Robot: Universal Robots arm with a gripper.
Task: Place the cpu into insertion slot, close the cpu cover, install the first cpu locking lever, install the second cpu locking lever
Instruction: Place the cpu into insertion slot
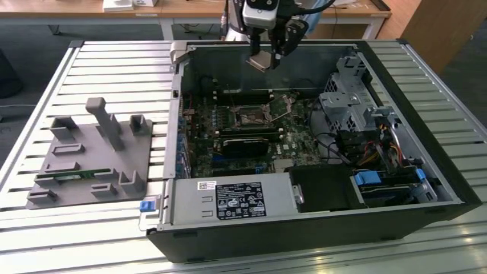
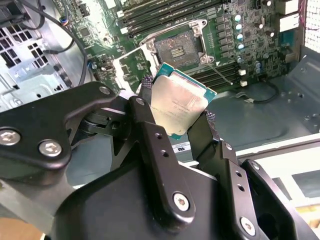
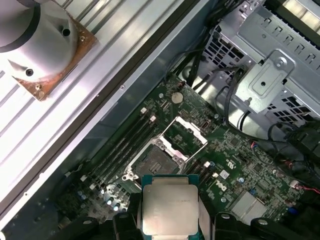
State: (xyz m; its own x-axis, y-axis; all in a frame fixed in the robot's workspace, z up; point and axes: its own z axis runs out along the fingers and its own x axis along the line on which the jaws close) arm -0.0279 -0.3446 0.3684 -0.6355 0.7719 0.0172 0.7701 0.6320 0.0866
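My gripper (image 1: 266, 56) hangs above the far wall of the open computer case (image 1: 396, 63), shut on the cpu (image 1: 261, 60). In both wrist views the silver-grey chip (image 2: 180, 106) (image 3: 169, 210) sits pinched by its edges between the two black fingers (image 2: 150, 125). The insertion slot (image 1: 247, 116) (image 2: 177, 47) (image 3: 152, 162) lies bare on the green circuit board, well below the chip. Beside the slot, the cpu cover (image 2: 131, 70) (image 3: 186, 136) stands flipped open.
A black rectangular block (image 1: 245, 146) and long memory slots (image 3: 125, 145) flank the socket. A metal drive cage (image 1: 346, 108) with cables fills the case at the exterior view's right, and a power supply (image 1: 228, 200) sits near. A grey fixture plate (image 1: 91, 162) lies outside the case.
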